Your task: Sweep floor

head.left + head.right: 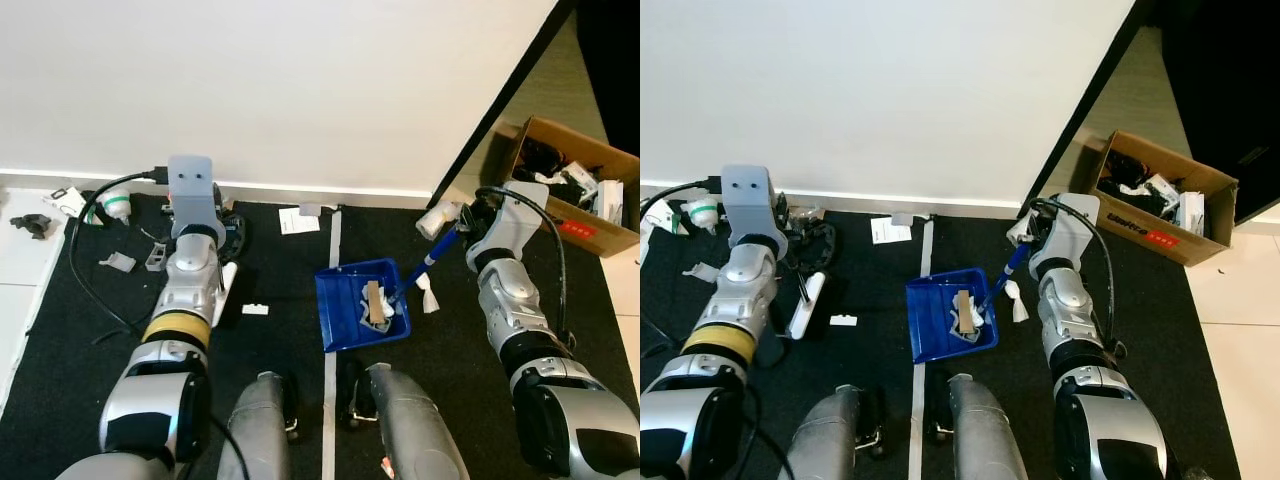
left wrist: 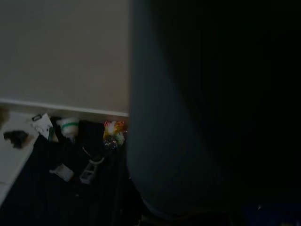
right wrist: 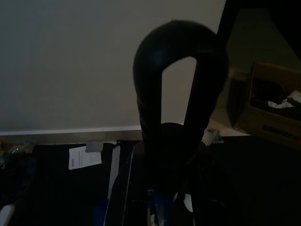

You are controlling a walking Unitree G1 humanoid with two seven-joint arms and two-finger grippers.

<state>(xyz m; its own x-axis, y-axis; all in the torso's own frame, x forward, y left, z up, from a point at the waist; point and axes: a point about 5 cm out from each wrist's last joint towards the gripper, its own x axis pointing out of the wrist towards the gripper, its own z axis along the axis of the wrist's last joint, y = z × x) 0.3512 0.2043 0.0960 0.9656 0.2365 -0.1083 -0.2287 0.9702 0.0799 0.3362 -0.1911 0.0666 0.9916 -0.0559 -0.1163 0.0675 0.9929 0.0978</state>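
Observation:
A blue dustpan point(image 1: 345, 320) lies on the black mat point(image 1: 280, 350) in front of me, with a brown scrap and crumpled white paper point(image 1: 375, 303) in it. The dustpan's blue handle point(image 1: 428, 262) slants from the pan's right side up to my right gripper point(image 1: 455, 228), which is shut on it. My left arm reaches forward to the left, and its gripper point(image 1: 230, 235) is dark against the mat by the wall, next to a long white object point(image 1: 223, 290). In the left wrist view a dark bluish shape point(image 2: 188, 117) sits close to the lens.
Loose litter lies on the mat: a paper sheet point(image 1: 298, 220), a small white piece point(image 1: 255, 309), a grey scrap point(image 1: 118, 262), a crumpled wad point(image 1: 428, 295) and a green-banded cup point(image 1: 116, 206). A black cable point(image 1: 85, 270) loops at left. A cardboard box point(image 1: 590, 230) stands at right.

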